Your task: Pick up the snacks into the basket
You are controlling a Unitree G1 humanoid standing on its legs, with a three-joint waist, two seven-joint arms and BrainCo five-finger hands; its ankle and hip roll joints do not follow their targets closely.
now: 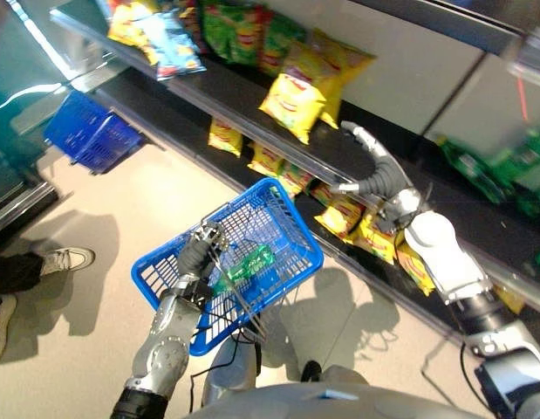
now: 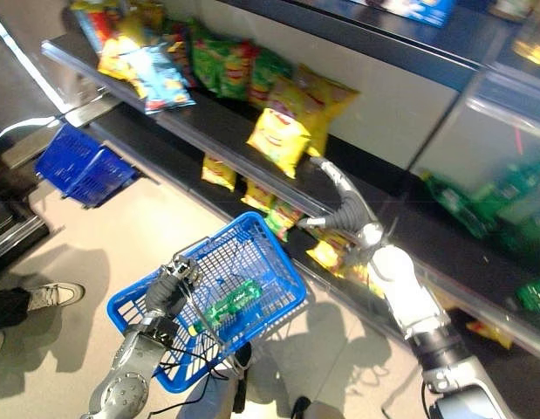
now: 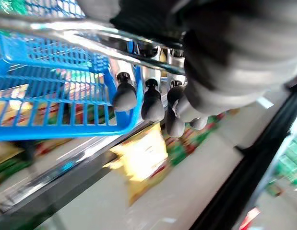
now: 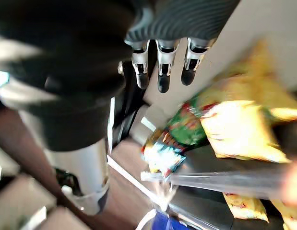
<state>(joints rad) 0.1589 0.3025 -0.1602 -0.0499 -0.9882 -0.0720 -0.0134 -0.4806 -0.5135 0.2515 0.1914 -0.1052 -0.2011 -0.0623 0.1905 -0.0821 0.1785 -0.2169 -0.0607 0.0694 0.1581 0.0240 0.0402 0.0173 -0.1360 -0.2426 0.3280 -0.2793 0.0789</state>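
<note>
Right hand (image 1: pixel 367 155) reaches over the dark middle shelf (image 1: pixel 208 87) with its fingers relaxed and extended, holding nothing. The nearest snack, a yellow chip bag (image 1: pixel 293 105), lies toward ten o'clock from the fingertips in the left eye view, near but apart from them. This bag leans against a second yellow bag (image 1: pixel 335 59) behind it, and its long axis runs roughly from ten to four o'clock. The right hand is by far the nearer one to it.

Left hand (image 1: pixel 200 253) is curled round the wire handle (image 3: pixel 81 38) of the blue basket (image 1: pixel 291 229), which it holds out at seven o'clock from the yellow bag, well apart from it. One green bottle already lies in the basket. I judge that the coming move is a short reach up and left along the shelf to close on the bag's near edge.

The bags carry red and green label patches, but no writing can be read. Another blue basket (image 1: pixel 91 131) sits on the floor at the far left, and a person's shoe (image 1: pixel 67 258) shows at nine o'clock.
</note>
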